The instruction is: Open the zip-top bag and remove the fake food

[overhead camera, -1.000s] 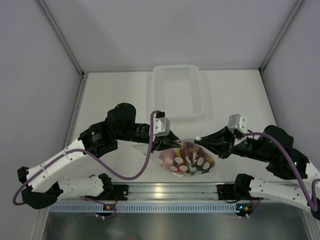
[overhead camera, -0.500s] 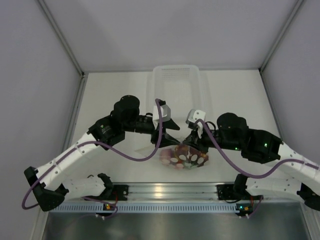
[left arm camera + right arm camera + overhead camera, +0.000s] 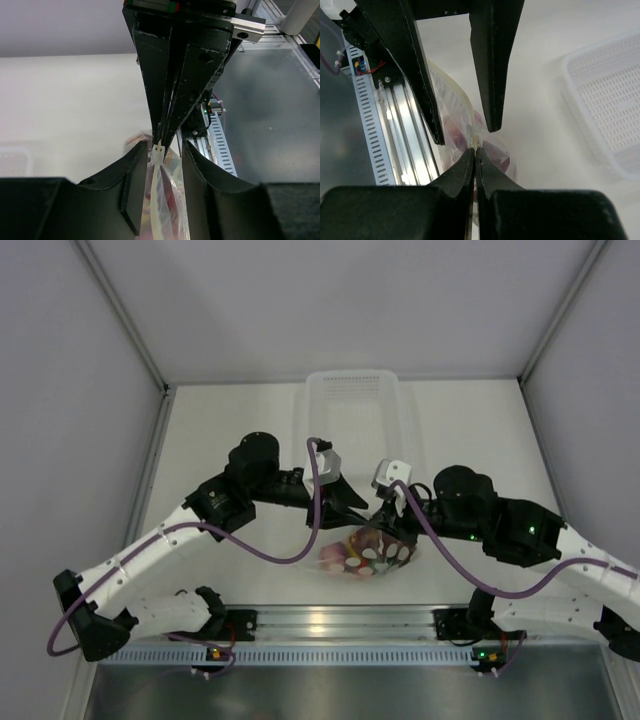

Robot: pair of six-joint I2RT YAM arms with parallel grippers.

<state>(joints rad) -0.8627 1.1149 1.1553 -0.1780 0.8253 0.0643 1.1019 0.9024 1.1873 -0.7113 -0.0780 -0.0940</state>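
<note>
The zip-top bag is see-through with white dots and hangs bunched between the two grippers, near the front rail. Fake food shows through it as red, pink and dark pieces. My right gripper is shut on the bag's top edge, just below the white slider. My left gripper is open and straddles the same zip edge, with the slider between its fingers and a gap on each side. In the top view the left gripper and right gripper meet above the bag.
A white mesh basket stands behind the bag, towards the back wall, and its rim shows in the right wrist view. The metal rail runs along the near edge, close under the bag.
The right arm turned and moved down near the middle, carrying the bag's edge. The left gripper let go and opened around the zip edge. The bag went from spread to bunched.
</note>
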